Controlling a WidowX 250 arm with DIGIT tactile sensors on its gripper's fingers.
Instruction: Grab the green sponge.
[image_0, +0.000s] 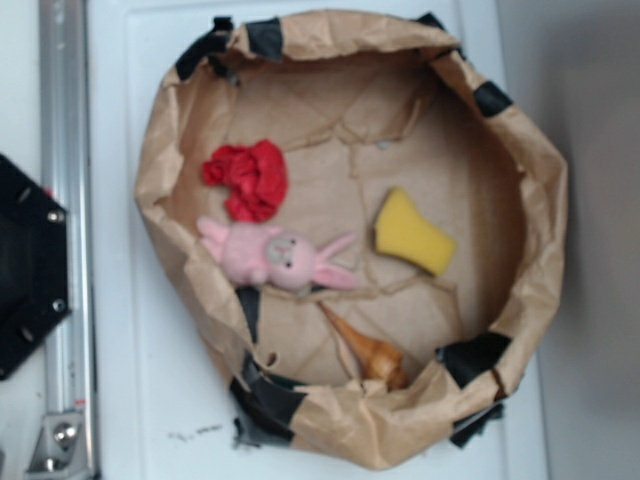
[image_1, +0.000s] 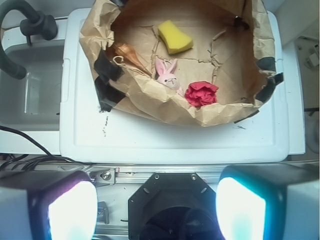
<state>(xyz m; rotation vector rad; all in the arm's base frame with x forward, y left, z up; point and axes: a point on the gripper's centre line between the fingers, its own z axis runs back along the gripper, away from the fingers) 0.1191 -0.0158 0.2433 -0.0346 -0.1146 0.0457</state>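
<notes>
The green sponge (image_0: 412, 232) is a yellow foam wedge lying flat on the floor of the brown paper bowl (image_0: 545, 230), right of centre. It also shows in the wrist view (image_1: 175, 37) at the far side of the bowl. My gripper (image_1: 157, 205) is open and empty, its two fingers (image_1: 70, 212) wide apart at the bottom of the wrist view, high above the robot's black base and far from the sponge. The gripper does not show in the exterior view.
A pink plush bunny (image_0: 275, 256), a red wrinkly cloth ball (image_0: 250, 178) and an orange-brown cone shell (image_0: 368, 350) also lie in the bowl. The bowl sits on a white tabletop (image_0: 150, 400). A metal rail (image_0: 62, 240) and black base (image_0: 25, 270) are at left.
</notes>
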